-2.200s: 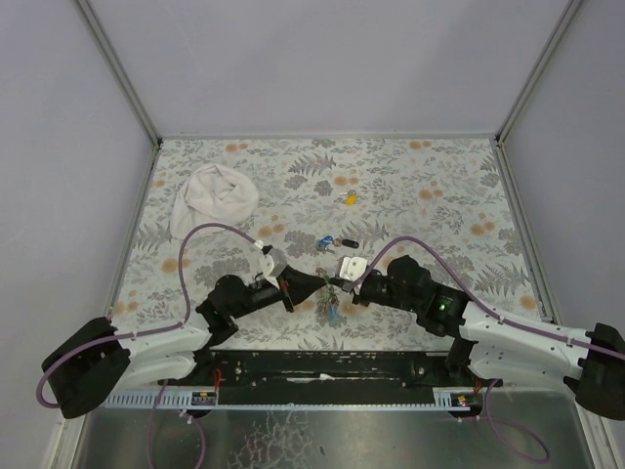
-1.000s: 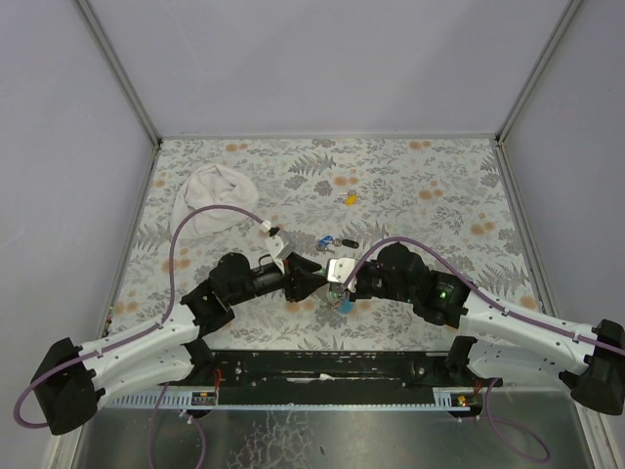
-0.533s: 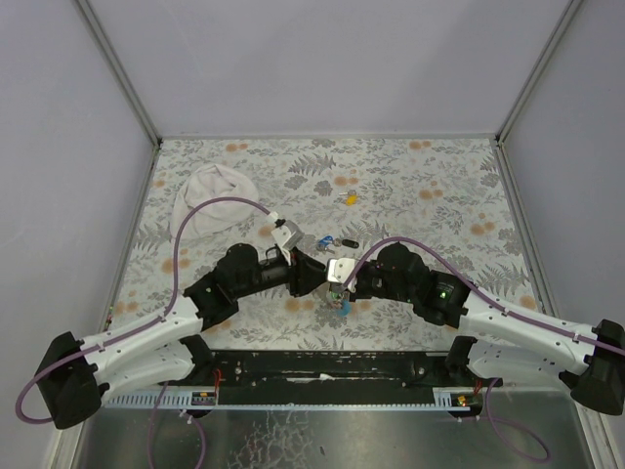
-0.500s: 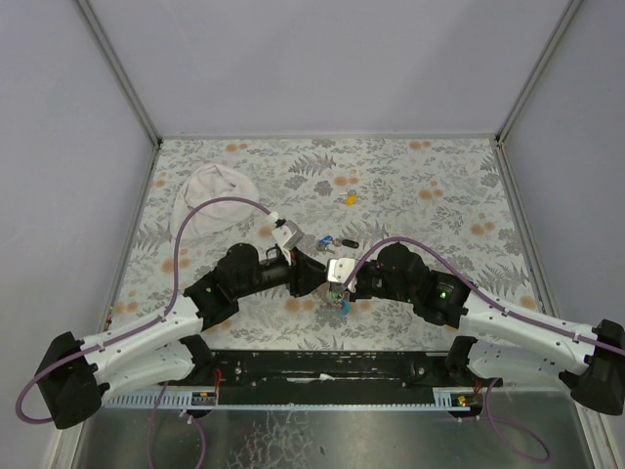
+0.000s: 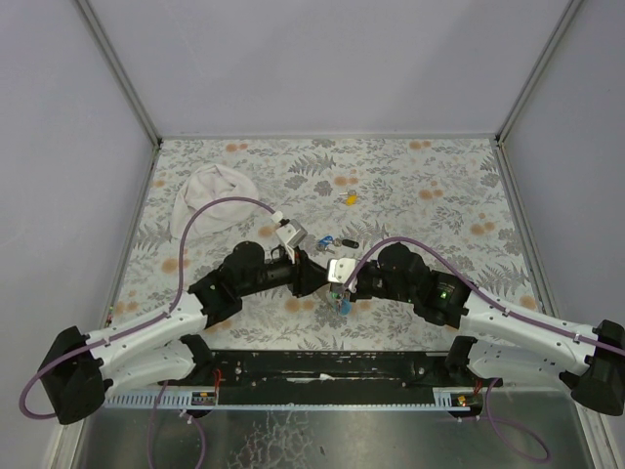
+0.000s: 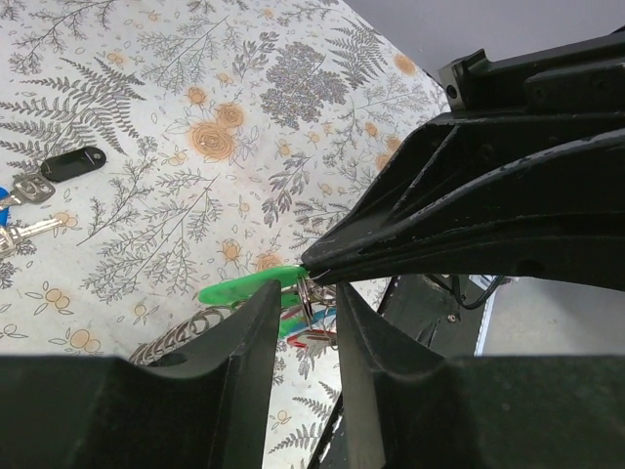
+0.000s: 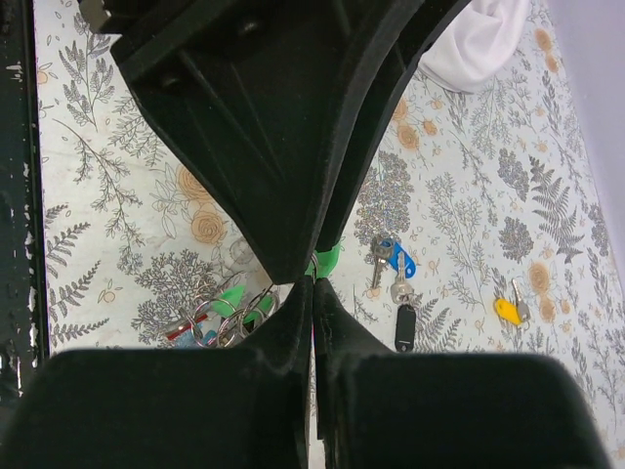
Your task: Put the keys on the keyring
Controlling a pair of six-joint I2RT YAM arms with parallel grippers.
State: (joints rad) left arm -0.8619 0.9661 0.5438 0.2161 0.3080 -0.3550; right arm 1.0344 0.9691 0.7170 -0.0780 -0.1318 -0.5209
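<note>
**Both grippers meet at the keyring near the table's front**

The right gripper (image 7: 312,293) has its fingers pressed flat together, and in the left wrist view its pointed tip sits right at the metal rings of the keyring (image 7: 227,318) – it appears to pinch one of them. The green key (image 6: 242,289) sticks out sideways from that same tip, its head above the floral table (image 5: 439,195). The keyring's coil and red bit lie under the rings, near the table's front edge at the middle.

The left gripper (image 6: 305,299) faces the right one, tip to tip. Its fingers stand a narrow way apart with the rings showing in the gap between them – I cannot tell whether they press on anything.

The other keys lie loose on the table, farther back. The blue key (image 7: 398,260) and black key (image 7: 403,328) are just beside each other, near the grippers. The yellow key (image 7: 506,311) lies alone, well behind them. A white cloth (image 5: 215,195) is bundled at the back left.
</note>
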